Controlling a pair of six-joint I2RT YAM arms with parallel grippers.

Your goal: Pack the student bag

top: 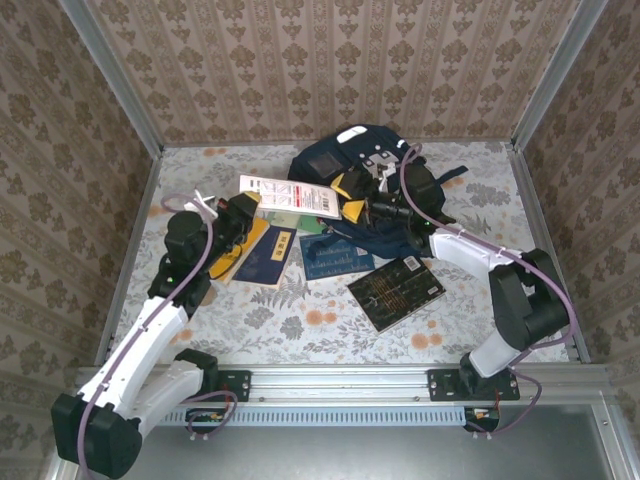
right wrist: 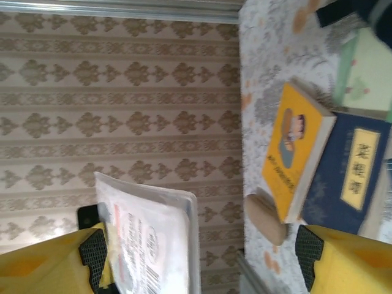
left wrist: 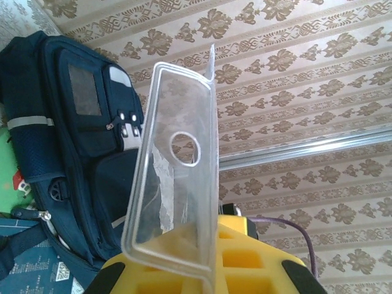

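Note:
The student bag (top: pixel 375 175), navy with white patches, lies at the back middle of the table; it also stands at the left of the left wrist view (left wrist: pixel 73 135). My left gripper (top: pixel 245 212) is shut on one end of a clear plastic package (top: pixel 290 195) with a white and red label, held above the table. The clear edge with its hang hole (left wrist: pixel 177 171) rises from between the yellow fingers (left wrist: pixel 257 257). My right gripper (top: pixel 355 203) is open at the package's other end, in front of the bag. The package (right wrist: pixel 150 239) lies close to its left pad (right wrist: pixel 93 254).
Books lie on the floral table cover in front of the bag: a yellow one (right wrist: pixel 294 159), a navy one (top: pixel 270 255), a blue one (top: pixel 335 255) and a black one (top: pixel 397 292). A pale green item (top: pixel 290 220) lies under the package. A tan object (right wrist: pixel 266 217) sits beside the yellow book.

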